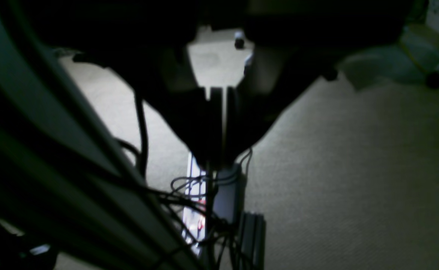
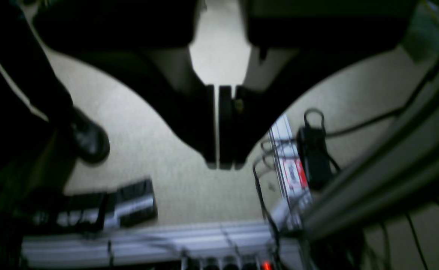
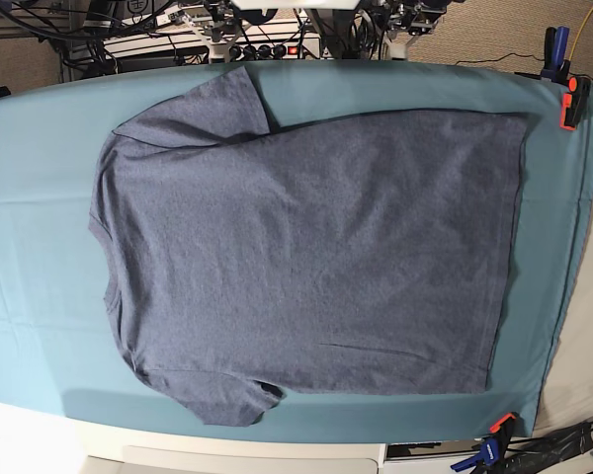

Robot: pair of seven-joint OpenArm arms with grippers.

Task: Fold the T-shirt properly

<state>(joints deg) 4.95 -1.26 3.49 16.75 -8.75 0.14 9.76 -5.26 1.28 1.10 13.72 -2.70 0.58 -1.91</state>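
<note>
The slate-blue T-shirt [image 3: 306, 252] lies spread flat on the teal-covered table [image 3: 40, 247] in the base view, neck to the left, hem to the right, one sleeve at the top and one at the bottom. Neither arm reaches over the table there. In the left wrist view my left gripper [image 1: 216, 159] hangs shut over the carpet, holding nothing. My right gripper [image 2: 218, 163] is shut too in the right wrist view, empty, above the floor. The shirt does not show in either wrist view.
Orange clamps [image 3: 573, 99] pin the table cloth at the right corners. Cables and a metal frame [image 2: 373, 180] run below the grippers. A person's dark shoe [image 2: 88, 138] stands on the carpet, and a power strip [image 2: 129, 204] lies nearby.
</note>
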